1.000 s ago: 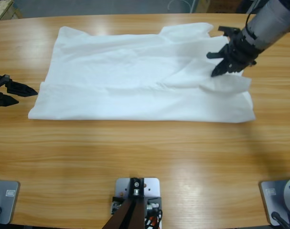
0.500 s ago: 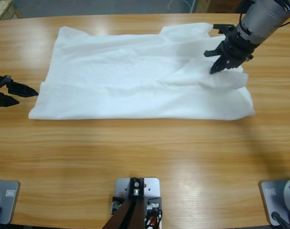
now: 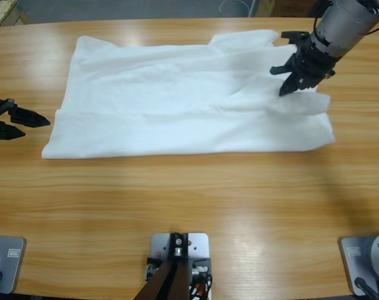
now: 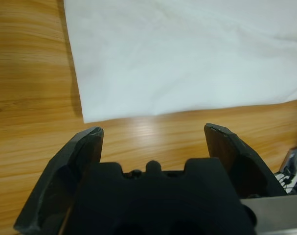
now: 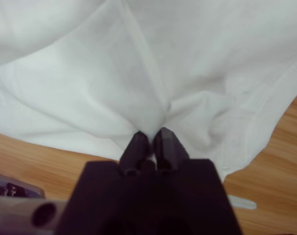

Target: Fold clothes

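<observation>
place: robot lab or workshop | evidence: long wooden desk (image 3: pixel 189 206) with rig-mounted arms | 12 o'clock: grey floor | 11 o'clock: pale wooden crate (image 3: pixel 0 11)

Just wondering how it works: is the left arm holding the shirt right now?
No, the left gripper has its fingers spread open over bare wood, just short of the T-shirt edge.

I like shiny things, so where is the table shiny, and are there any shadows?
High view: a pale glare patch on the table. Left wrist view: a bright sheen on the wood below the T-shirt, and a thin shadow along its edge. Right wrist view: soft shadows in the folds by the right gripper.
</observation>
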Controlling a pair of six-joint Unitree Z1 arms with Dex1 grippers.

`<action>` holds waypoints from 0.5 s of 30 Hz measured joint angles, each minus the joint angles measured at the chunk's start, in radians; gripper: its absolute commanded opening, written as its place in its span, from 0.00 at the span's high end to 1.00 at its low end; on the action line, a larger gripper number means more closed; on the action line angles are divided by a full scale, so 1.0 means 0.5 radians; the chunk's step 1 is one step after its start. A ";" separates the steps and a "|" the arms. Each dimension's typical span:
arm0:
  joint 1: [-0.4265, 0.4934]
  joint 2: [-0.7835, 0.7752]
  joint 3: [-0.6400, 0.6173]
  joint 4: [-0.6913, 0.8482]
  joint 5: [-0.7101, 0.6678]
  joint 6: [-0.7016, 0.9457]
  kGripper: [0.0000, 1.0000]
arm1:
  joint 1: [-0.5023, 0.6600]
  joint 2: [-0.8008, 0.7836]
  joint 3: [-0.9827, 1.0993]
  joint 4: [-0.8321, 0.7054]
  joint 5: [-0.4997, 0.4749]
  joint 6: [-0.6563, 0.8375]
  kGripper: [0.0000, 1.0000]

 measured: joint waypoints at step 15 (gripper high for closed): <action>0.000 0.000 0.000 0.000 0.000 0.000 0.19 | 0.000 0.077 -0.126 0.089 -0.030 -0.045 0.20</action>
